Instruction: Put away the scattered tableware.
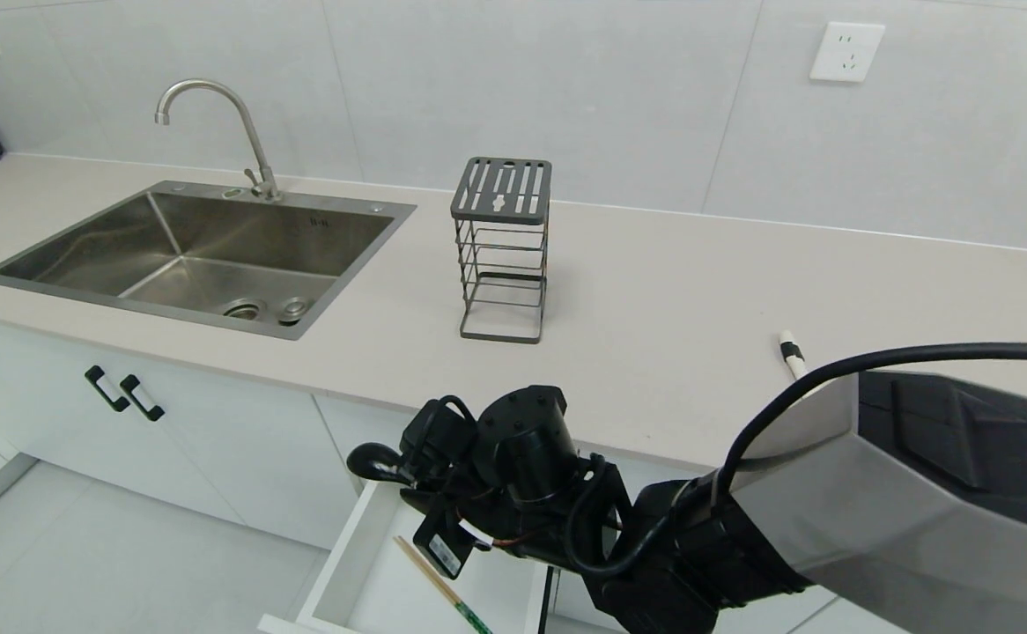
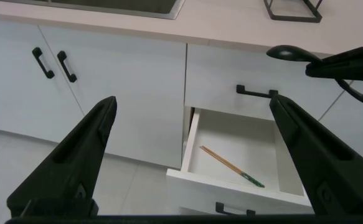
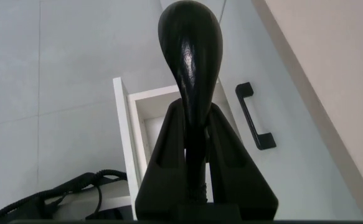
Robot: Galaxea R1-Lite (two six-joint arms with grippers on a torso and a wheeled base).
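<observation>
The right pincer [image 3: 192,115] is pinching the black spoon [image 3: 190,43] tight near the open drawer [image 2: 190,155] (chopsticks [image 2: 231,167] are lying inside), under the table's [image 1: 654,308] near edge. The left pincer [image 2: 193,102] is gaping wide, holding nothing.

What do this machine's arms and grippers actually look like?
The right arm has a smooth silver-grey shell with a black panel; a thick black cable arcs over it. Its wrist is a cluster of round black housings with thin looped wires. The right gripper has two matte black, wedge-shaped fingers. The left gripper has long, tapered black fingers too.
</observation>
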